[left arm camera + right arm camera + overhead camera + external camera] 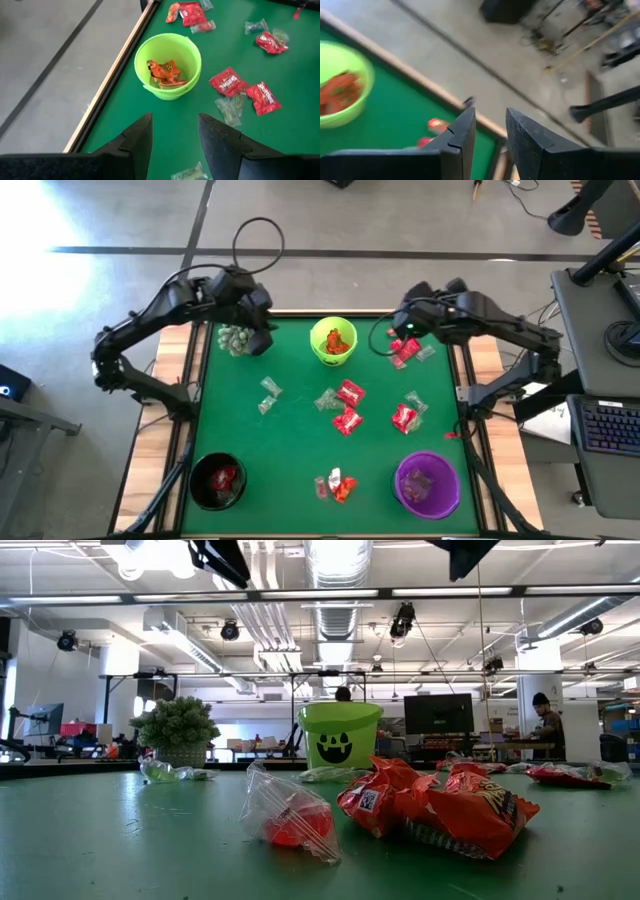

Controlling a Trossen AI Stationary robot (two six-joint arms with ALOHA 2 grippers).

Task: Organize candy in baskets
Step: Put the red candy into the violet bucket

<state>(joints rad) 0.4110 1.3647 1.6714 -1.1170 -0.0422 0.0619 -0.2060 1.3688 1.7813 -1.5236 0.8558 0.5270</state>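
The lime green basket (333, 340) (169, 65) (340, 87) stands at the table's far middle with orange candy (165, 74) in it. The black basket (218, 480), at the near left, holds a red sweet. The purple basket (427, 483) is at the near right. Red candy packets (348, 406) (245, 90) and clear-wrapped ones (268, 395) lie scattered on the green table. My left gripper (268, 330) (175, 122) hovers open and empty to the left of the lime basket. My right gripper (392, 332) (490, 115) hovers open and empty to its right, above red candy (405, 350).
A spiky pale-green plant (237, 338) (178, 730) sits at the far left, under my left arm. More candy (340, 485) lies between the black and purple baskets. The wooden table edge (115, 75) runs just behind the lime basket. A desk with a keyboard (610, 425) stands to the right.
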